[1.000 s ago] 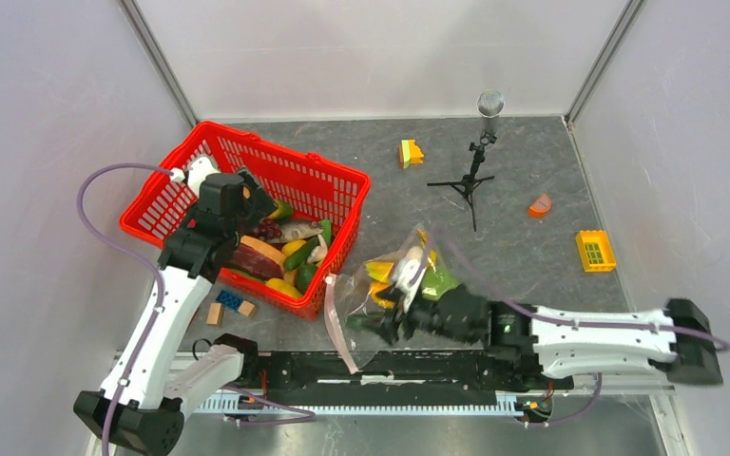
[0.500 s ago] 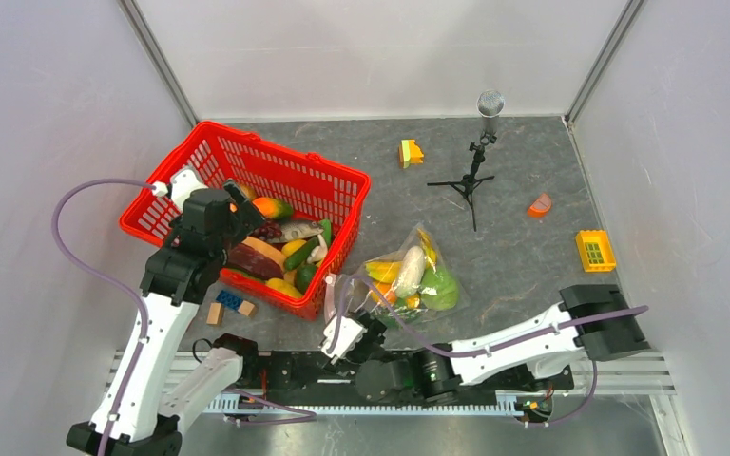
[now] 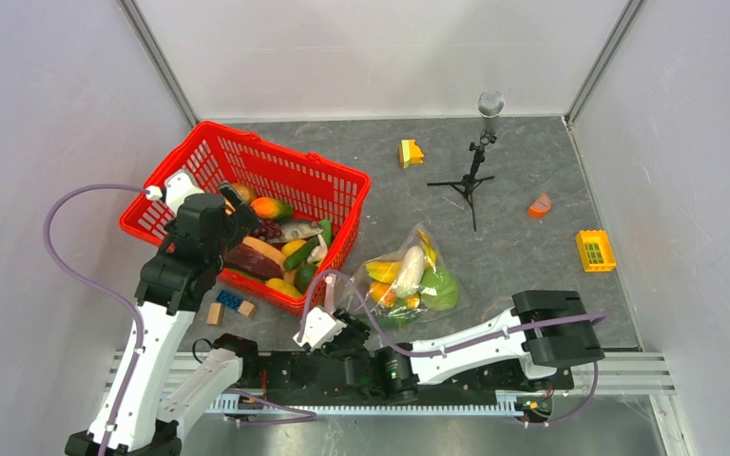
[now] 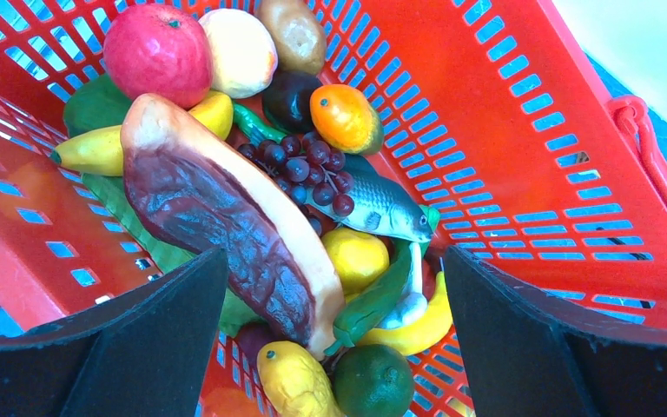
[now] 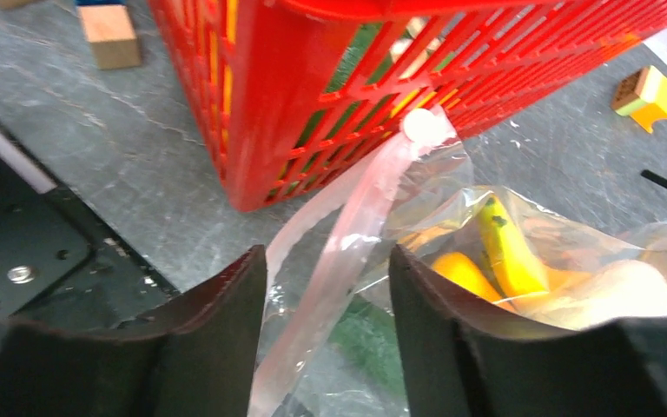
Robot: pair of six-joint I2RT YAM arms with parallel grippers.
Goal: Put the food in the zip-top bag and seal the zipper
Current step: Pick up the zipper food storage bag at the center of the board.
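The zip-top bag [image 3: 407,277] lies on the table right of the red basket, holding several pieces of food: a yellow banana [image 5: 499,248], an orange piece [image 5: 462,271] and a white piece [image 5: 625,291]. Its pale pink zipper [image 5: 347,261] runs between the fingers of my right gripper [image 5: 326,256], which is open around it and not closed. In the top view the right gripper [image 3: 321,325] is low at the bag's near-left corner. My left gripper [image 4: 334,256] is open and empty above the basket's food [image 4: 356,256]; in the top view it [image 3: 231,206] hovers over the basket.
The red mesh basket [image 3: 328,180] holds a steak, fish, grapes, lemons and a lime. Wooden and blue blocks [image 3: 230,304] lie by its near side. A microphone stand [image 3: 475,161], a yellow-orange block [image 3: 410,152], an orange piece [image 3: 539,204] and a yellow block [image 3: 595,250] stand farther off.
My right arm has swung left along the near edge, from over the bag to its near-left corner at the zipper; the bag has settled flat. My left gripper drew back slightly over the basket.
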